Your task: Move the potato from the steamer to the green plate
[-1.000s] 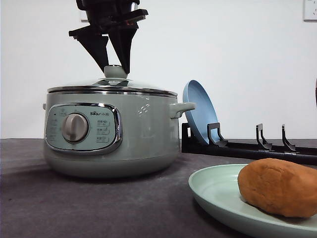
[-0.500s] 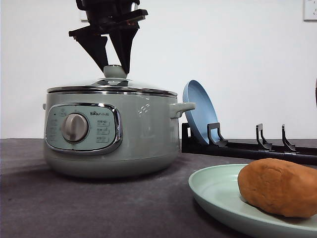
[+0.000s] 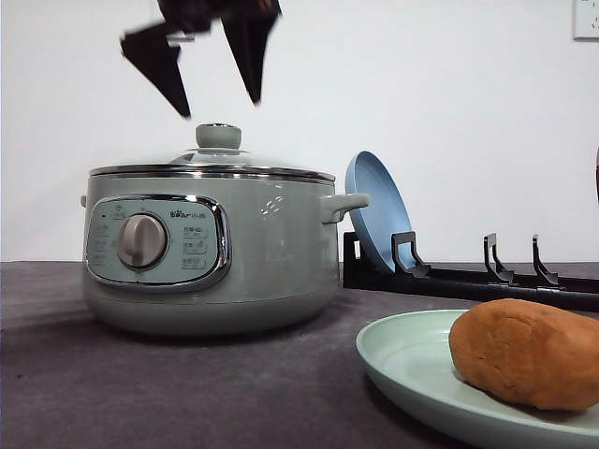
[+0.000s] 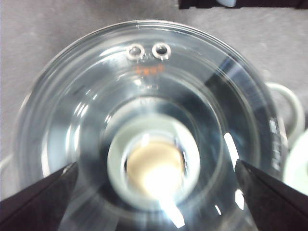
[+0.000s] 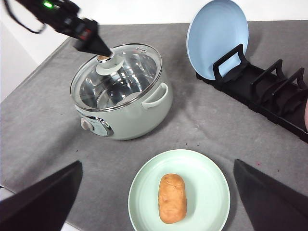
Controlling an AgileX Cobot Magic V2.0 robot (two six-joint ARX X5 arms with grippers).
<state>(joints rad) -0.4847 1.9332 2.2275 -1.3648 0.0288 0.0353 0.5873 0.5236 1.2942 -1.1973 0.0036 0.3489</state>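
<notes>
Potato (image 5: pixel 172 198) already lies on our green plate (image 5: pixel 207 175), and the steamer (image 3: pixel 271 253) sits lidded. Our left gripper (image 3: pixel 211 75) hangs open-jawed above the lid knob (image 3: pixel 218 136); our right gripper (image 5: pixel 156 207), wide too, holds nothing. We judge only pulling both arms clear remains.

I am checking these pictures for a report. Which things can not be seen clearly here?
- Potato and green plate: cut off by the frame edge in the front view.
- Left end effector: blurred by motion in the front view, its upper part cut off.
- Lid knob: blurred and washed out by glare in the left wrist view.
- Steamer panel labels: too small to read.
</notes>
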